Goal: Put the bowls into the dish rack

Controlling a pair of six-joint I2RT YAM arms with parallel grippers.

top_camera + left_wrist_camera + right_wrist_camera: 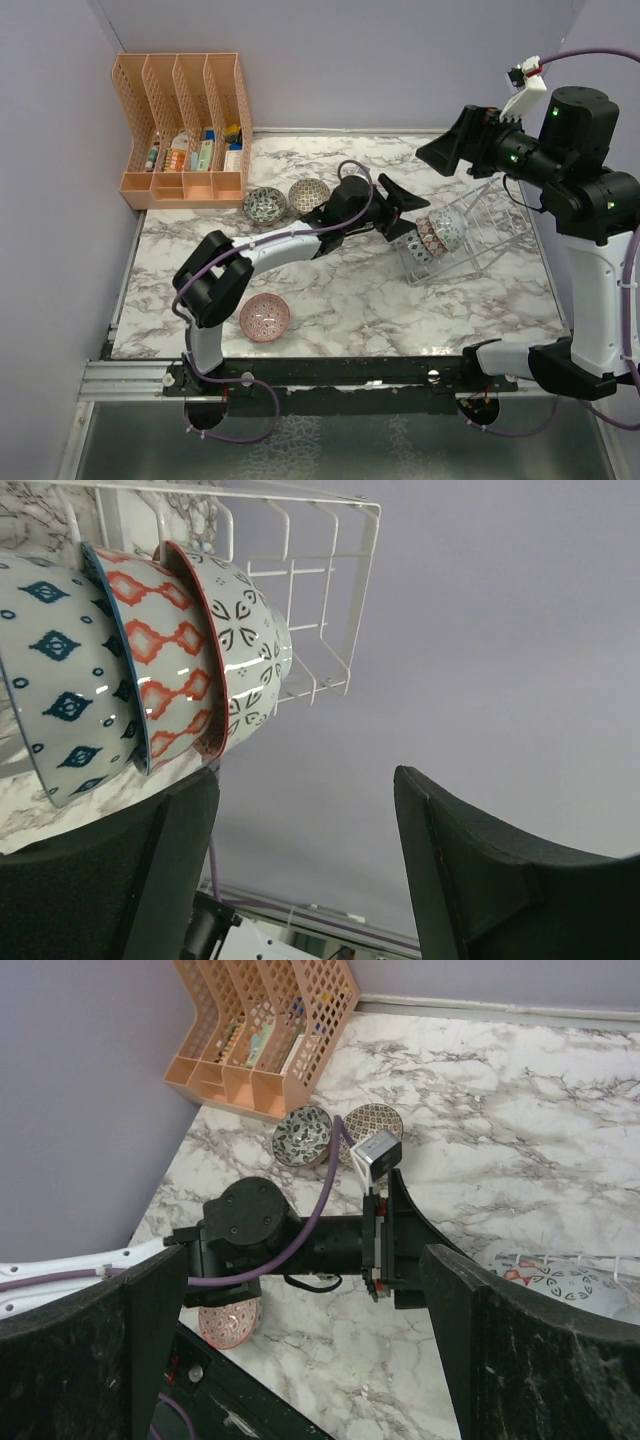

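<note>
- Readable text, brands, numbers or signs: none can be made out in any of the three views.
- Packets (205, 152) standing in the peach organizer (130, 95): printed, coloured faces. The lettering is too small to read from the top view and blurred in the right wrist view.
- Bowls (160, 660) in the dish rack (320, 610), left wrist view: painted motifs only (blue diamonds, red lozenges, dark leaf shapes), none forming letters or digits.
</note>
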